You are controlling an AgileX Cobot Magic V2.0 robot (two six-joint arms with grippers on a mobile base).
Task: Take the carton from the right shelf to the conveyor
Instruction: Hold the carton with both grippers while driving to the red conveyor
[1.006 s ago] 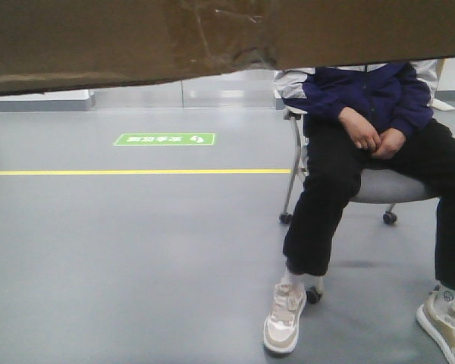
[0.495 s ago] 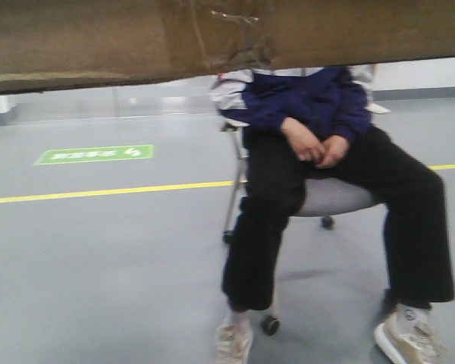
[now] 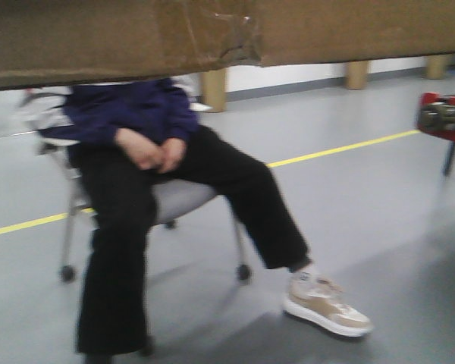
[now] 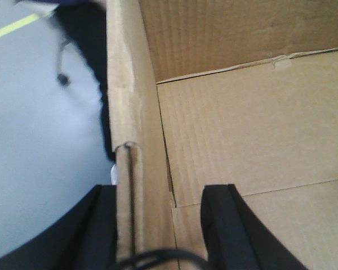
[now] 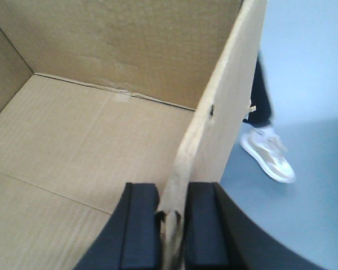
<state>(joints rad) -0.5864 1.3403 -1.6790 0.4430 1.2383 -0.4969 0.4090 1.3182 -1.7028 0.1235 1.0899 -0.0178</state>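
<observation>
The carton (image 3: 212, 34) is a plain brown cardboard box filling the top of the front view, with crinkled tape on its underside. It hangs above the floor. My left gripper (image 4: 160, 191) is closed around the carton's left wall (image 4: 127, 112), one finger outside and one inside. My right gripper (image 5: 170, 188) is shut tight on the carton's right wall (image 5: 214, 124). The carton's inside (image 5: 73, 129) holds nothing. A red edge of the conveyor (image 3: 447, 117) shows at the far right. The right shelf is out of view.
A person in dark clothes (image 3: 136, 167) sits on a wheeled chair (image 3: 178, 201) ahead to the left, one leg and shoe (image 3: 326, 307) stretched out. A yellow floor line (image 3: 341, 148) crosses the grey floor. Cardboard-coloured posts (image 3: 212, 89) stand by the far wall.
The front view has swung right: the seated person slid from right to left of frame, the green floor sign left the view, and the red conveyor edge came in at right. Both grips hold.
</observation>
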